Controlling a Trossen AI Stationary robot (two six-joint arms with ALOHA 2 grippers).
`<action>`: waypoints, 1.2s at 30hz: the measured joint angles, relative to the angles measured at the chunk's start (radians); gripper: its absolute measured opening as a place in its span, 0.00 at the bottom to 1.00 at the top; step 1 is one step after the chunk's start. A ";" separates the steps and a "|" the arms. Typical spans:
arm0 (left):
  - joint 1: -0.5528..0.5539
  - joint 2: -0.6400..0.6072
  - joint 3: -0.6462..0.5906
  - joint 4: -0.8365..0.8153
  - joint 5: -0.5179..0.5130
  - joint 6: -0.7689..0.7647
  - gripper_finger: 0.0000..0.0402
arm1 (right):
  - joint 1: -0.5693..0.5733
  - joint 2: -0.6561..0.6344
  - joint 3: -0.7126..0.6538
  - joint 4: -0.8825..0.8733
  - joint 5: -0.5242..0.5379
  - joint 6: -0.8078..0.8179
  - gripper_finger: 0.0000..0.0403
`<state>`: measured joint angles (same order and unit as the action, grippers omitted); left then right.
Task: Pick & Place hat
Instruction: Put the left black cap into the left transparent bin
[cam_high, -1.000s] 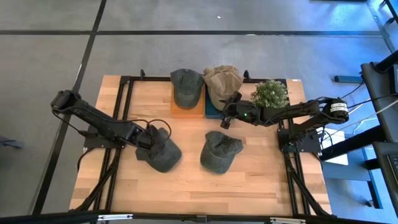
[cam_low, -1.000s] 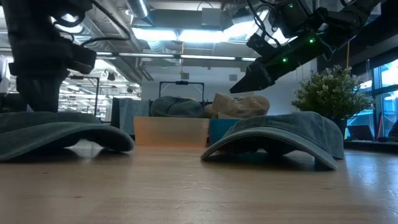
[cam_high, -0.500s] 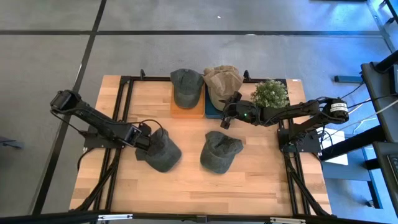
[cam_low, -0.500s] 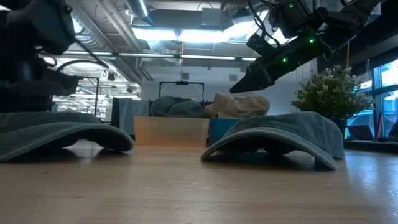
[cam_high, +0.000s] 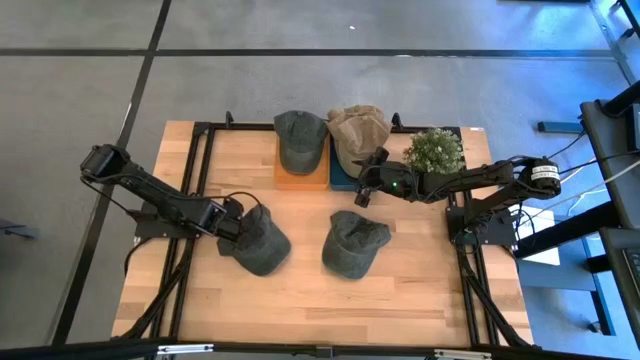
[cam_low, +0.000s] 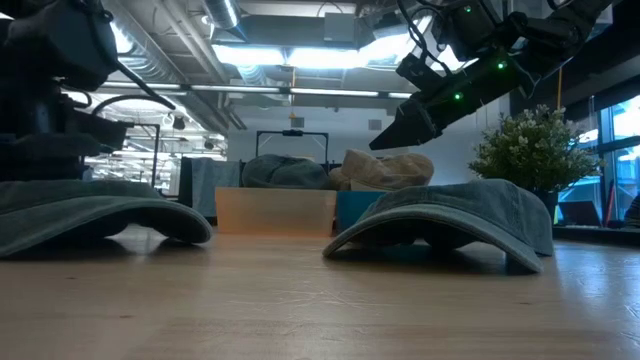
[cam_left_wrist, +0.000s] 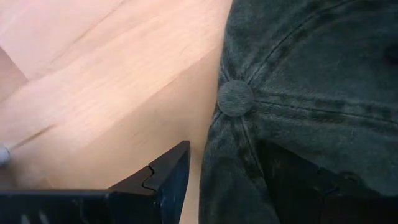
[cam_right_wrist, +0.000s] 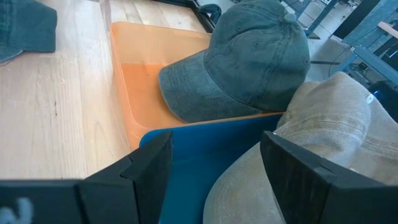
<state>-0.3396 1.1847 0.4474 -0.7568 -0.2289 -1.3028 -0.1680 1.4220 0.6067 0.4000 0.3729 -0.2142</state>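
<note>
Two dark green caps lie crown-up on the wooden table: the left cap (cam_high: 258, 243) (cam_low: 100, 212) and the middle cap (cam_high: 353, 243) (cam_low: 450, 215). My left gripper (cam_high: 234, 224) (cam_left_wrist: 224, 186) is low at the left cap's left side, open, with a ridge of the crown near the top button (cam_left_wrist: 235, 98) between its fingers. My right gripper (cam_high: 364, 187) (cam_right_wrist: 214, 180) hangs open in the air above the blue tray (cam_right_wrist: 199, 146), clear of the tan cap (cam_right_wrist: 323, 143) in it. A third green cap (cam_high: 299, 138) (cam_right_wrist: 249, 62) rests in the orange tray (cam_right_wrist: 134, 93). My left gripper comes at the left cap slanting down from the table's left side. One finger (cam_left_wrist: 165, 180) stands on the bare wood beside the crown, and the other finger (cam_left_wrist: 305, 180) lies over the crown cloth (cam_left_wrist: 233, 168). I cannot tell whether they pinch it. The cap lies flat on the table.
A small potted plant (cam_high: 436, 150) (cam_low: 535, 140) stands at the far right, beside my right arm. The two trays sit side by side at the table's far edge. Bare wood lies along the near edge (cam_high: 300, 300) and in front of both caps.
My left gripper has moved from over the left cap's crown toward the table's left edge and tipped lower, ending at the cap's left side. The cap has stayed about where it was.
</note>
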 joint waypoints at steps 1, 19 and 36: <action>0.000 0.000 0.000 0.000 -0.001 0.011 0.47 | 0.000 0.000 0.000 0.000 0.000 0.000 0.60; 0.000 0.001 -0.001 0.014 -0.059 0.132 0.04 | 0.000 0.000 0.000 0.000 0.000 -0.001 0.60; 0.010 0.003 0.183 0.092 -0.205 0.461 0.01 | 0.000 0.000 0.000 0.000 0.000 0.000 0.60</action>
<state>-0.3291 1.1877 0.6305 -0.6645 -0.4339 -0.8418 -0.1680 1.4220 0.6067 0.4000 0.3729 -0.2142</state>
